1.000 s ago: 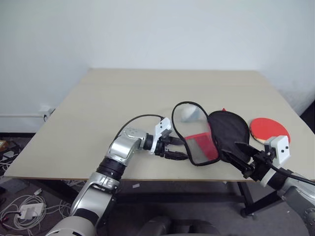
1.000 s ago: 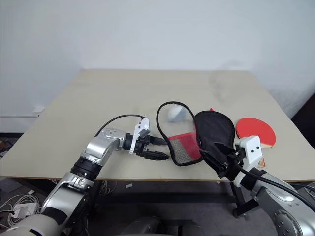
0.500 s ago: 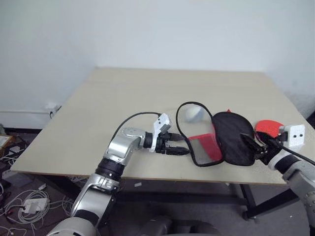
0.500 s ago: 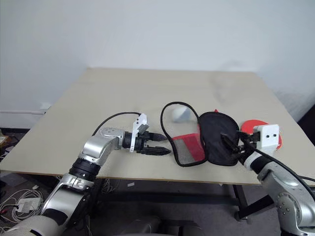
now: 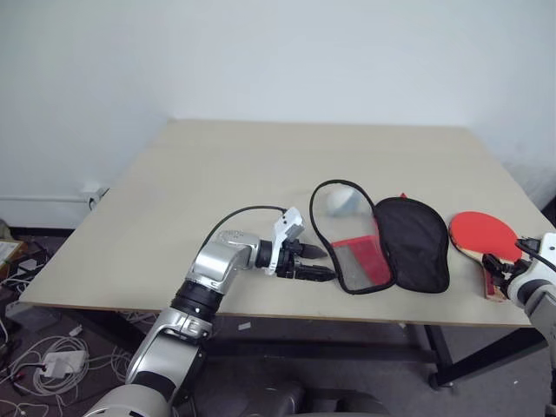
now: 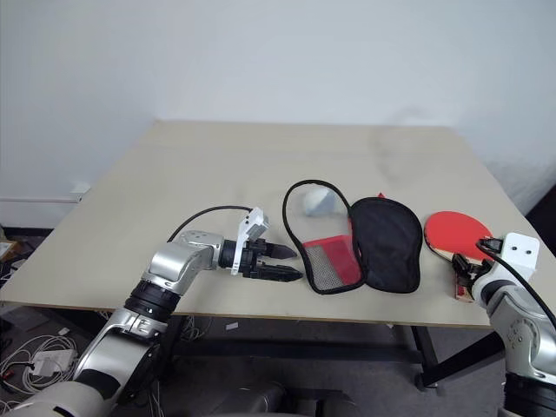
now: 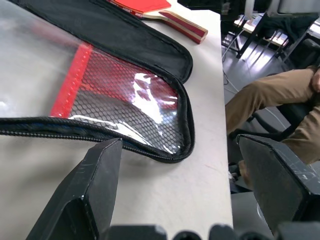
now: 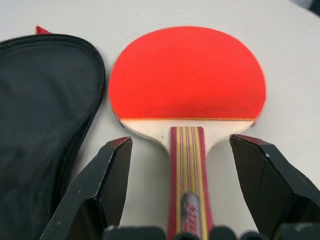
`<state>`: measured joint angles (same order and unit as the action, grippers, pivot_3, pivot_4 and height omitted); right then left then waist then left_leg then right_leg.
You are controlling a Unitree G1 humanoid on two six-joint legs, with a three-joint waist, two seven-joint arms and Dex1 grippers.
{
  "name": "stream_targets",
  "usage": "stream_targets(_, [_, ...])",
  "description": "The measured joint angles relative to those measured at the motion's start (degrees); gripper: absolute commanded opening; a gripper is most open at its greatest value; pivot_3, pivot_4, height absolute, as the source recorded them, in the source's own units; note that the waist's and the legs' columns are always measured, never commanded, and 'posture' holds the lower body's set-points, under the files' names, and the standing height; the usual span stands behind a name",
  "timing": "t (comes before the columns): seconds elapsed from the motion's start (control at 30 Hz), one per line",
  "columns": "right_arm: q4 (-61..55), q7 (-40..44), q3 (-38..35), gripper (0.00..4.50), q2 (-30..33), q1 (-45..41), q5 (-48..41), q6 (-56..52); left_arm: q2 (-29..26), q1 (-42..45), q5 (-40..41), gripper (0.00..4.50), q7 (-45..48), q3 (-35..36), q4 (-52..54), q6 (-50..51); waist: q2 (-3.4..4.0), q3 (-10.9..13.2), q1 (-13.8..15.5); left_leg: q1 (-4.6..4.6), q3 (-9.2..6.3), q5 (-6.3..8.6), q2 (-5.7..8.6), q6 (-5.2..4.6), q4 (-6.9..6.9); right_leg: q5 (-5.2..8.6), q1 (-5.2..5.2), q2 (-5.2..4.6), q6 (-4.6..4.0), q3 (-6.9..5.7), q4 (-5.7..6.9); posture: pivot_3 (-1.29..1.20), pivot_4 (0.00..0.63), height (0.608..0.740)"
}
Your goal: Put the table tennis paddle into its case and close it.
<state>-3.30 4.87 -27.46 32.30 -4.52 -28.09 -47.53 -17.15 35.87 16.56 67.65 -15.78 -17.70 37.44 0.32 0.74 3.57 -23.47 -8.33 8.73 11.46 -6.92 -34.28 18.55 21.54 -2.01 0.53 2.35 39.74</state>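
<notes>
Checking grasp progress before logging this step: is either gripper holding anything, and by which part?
Nothing is held. The right gripper is open astride the table tennis paddle handle; the left gripper is open beside the case.

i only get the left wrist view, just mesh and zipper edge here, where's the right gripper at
Observer: The right gripper is open, its fingers either side of the table tennis paddle's handle, not closed on it.
Operator: paddle out of the case then
Observer: Yes. It lies flat on the table, red face up, on the right of the case, apart from it.
Operator: case open enough
Observer: It lies unzipped and spread flat, black lining up on the half nearer the paddle, mesh pocket half by the left gripper.
Operator: anything in the way
Observer: A small grey-white roundish object sits inside the far end of the mesh half.
</notes>
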Motion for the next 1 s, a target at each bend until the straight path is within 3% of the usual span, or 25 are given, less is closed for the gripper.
stream_targets(0.27, [9.13,0.07,3.76,3.39,1.14,-7.45,4.13,-4.81,0.16,0.30,-0.05,3.90,-0.42,-0.24,-0.61,-0.42,-0.02,0.00,0.02,0.00,0.01,-0.01,0.01,0.01,-0.03,-0.02,-0.02,-0.01,-0.02,-0.01,-0.01,0.00,0.000,0.740])
stream_targets(0.83, [9.63,-1.39,1.20,3.39,-0.84,-6.43,6.31,-7.41,0.64,1.97,-0.55,3.90,-0.32,-1.26,-4.05,-2.79,-0.01,-0.01,-0.04,0.00,0.01,-0.01,0.00,0.01,-0.02,-0.02,-0.02,0.00,-0.02,0.00,-0.01,0.00,0.000,0.740])
stream_targets(0.93, [9.38,-1.56,1.15,2.83,-1.34,-6.61,6.45,-7.59,0.62,2.10,-1.09,3.90,-0.14,-1.43,-4.45,-3.17,-0.01,0.00,-0.13,0.00,0.01,-0.01,0.00,0.01,-0.03,-0.02,-0.02,0.00,-0.02,0.00,-0.01,0.00,0.000,0.740])
stream_targets(1.0, [8.93,-1.64,1.32,2.17,-1.89,-6.69,6.85,-7.55,0.62,2.10,-1.21,3.90,0.09,-1.59,-4.45,-3.17,-0.01,0.00,-0.38,0.00,0.01,-0.01,0.00,0.01,-0.03,-0.02,-0.02,0.00,-0.02,0.00,-0.01,0.00,0.000,0.740])
